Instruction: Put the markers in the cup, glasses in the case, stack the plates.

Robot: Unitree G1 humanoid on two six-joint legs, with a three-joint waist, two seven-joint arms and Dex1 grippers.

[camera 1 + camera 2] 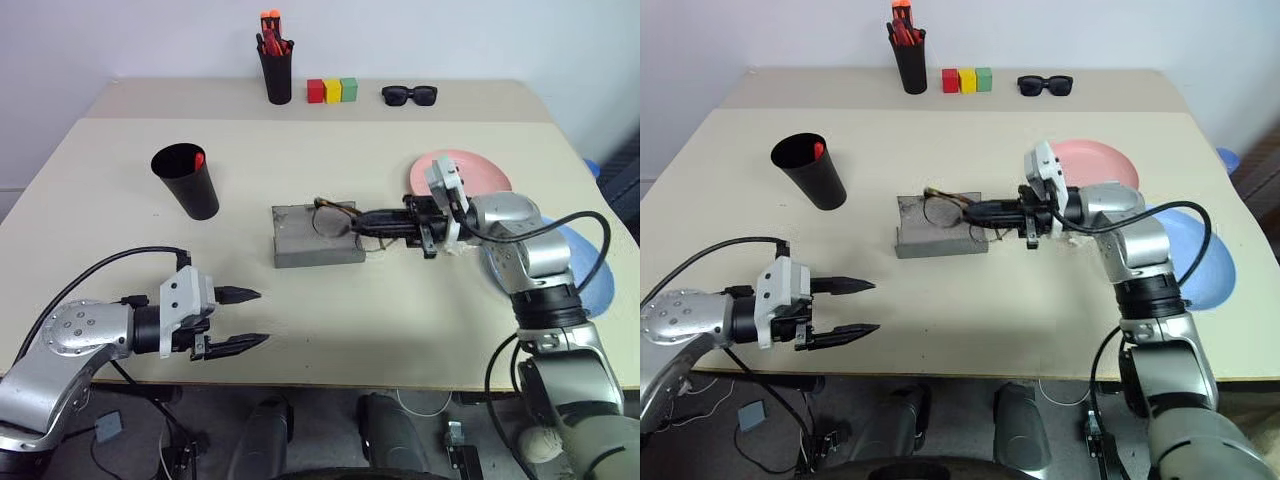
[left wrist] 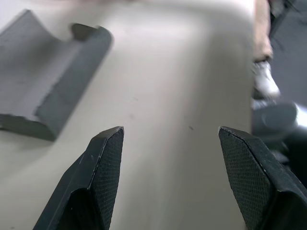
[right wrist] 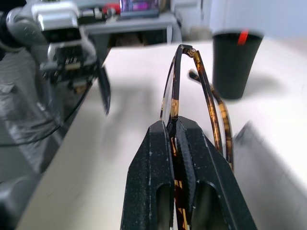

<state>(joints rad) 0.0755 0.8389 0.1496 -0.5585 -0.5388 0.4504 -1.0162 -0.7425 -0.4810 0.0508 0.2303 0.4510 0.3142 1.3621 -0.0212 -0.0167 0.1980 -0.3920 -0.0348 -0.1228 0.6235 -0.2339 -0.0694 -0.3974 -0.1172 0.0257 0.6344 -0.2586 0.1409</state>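
Now the right gripper (image 1: 362,222) is pinched shut on the rim of the glasses (image 1: 335,215), holding them just over the open case (image 1: 312,240) — so the step in hand looks like lowering them in. Best to level the frame along the case, ease it down until it rests flat, then let go. The left gripper (image 1: 242,319) hovers spread and empty, nearer than the case, clear of it.
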